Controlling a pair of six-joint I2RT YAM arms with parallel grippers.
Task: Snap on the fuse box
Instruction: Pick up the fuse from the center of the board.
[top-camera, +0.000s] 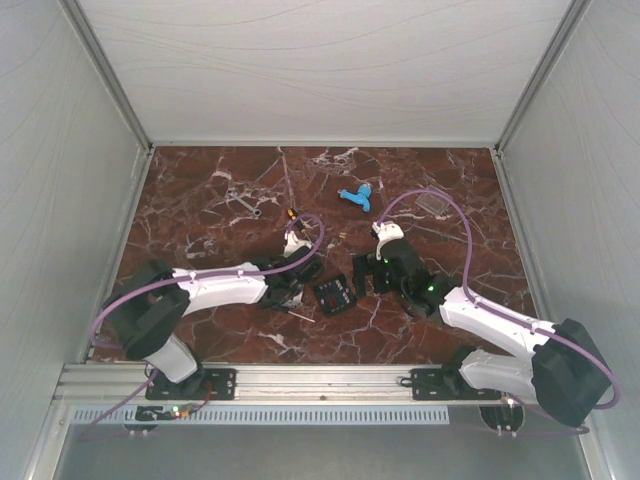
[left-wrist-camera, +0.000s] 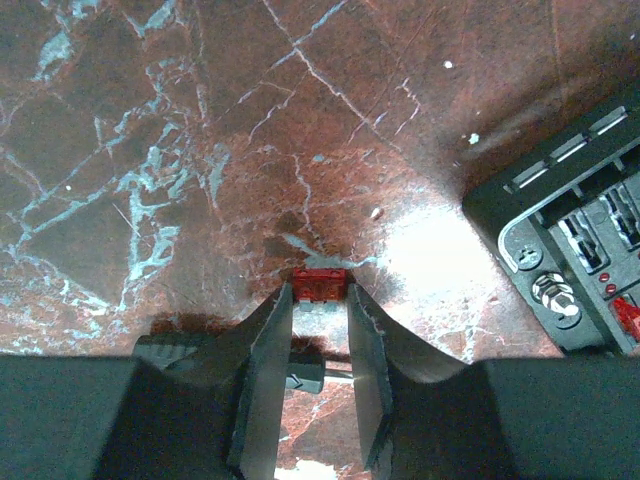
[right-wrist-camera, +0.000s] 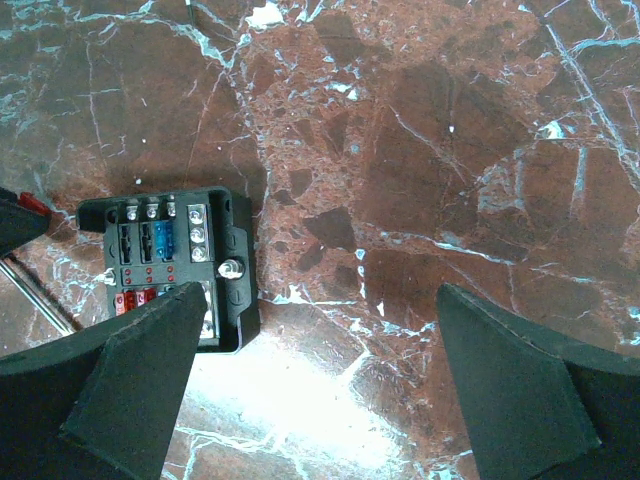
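Fuse box, uncovered on the table, looks light, rigid and slick, best held by its outer walls; the left gripper nearby pinches a red fuse, while the right gripper gapes empty just beside it.

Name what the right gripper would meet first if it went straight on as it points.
Likely bare marble table; the fuse box lies off-line beside one of the right gripper's fingers. Depth unclear.
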